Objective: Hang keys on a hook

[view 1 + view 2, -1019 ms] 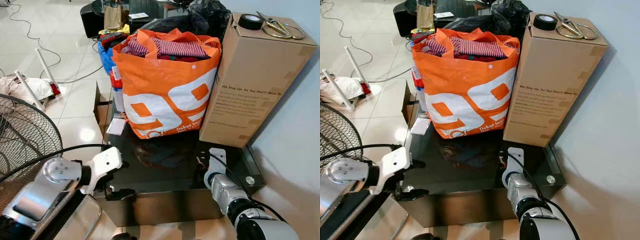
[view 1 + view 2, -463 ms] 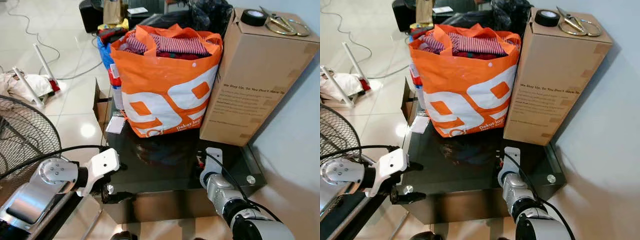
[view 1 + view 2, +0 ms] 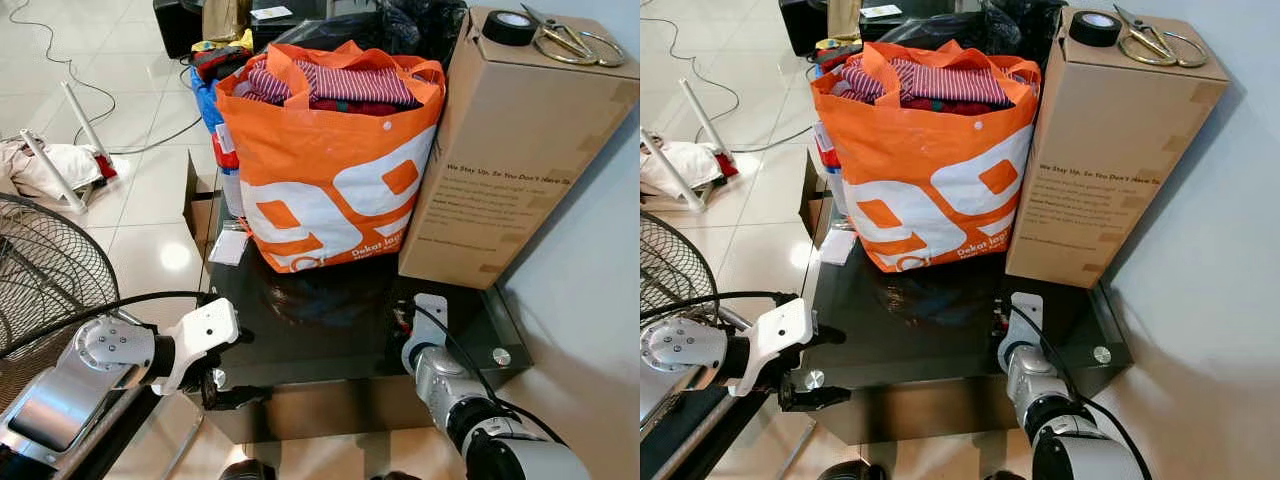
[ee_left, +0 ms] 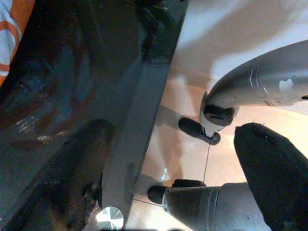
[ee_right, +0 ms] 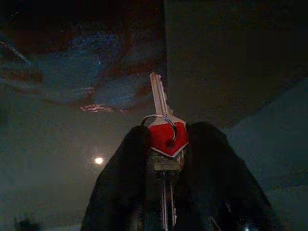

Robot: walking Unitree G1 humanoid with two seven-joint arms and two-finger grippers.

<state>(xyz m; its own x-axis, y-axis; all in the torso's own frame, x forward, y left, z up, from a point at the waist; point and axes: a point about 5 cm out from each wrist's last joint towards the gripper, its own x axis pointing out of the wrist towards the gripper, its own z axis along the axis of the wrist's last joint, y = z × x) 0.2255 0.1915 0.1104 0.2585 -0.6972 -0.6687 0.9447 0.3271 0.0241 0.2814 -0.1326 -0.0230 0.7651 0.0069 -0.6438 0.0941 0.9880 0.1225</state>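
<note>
keys (image 5: 162, 132) | clamped at the red head between the right gripper (image 5: 166, 144) fingers, over the glass table (image 3: 330, 340) near its front right corner | light, stiff, slippery metal; ring best offered to a hook | left gripper (image 3: 215, 385) at front left edge, fingers apart

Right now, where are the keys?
The keys are pinched between the right gripper's fingers, low over the dark glass table on the robot's right, just in front of the cardboard box.
</note>
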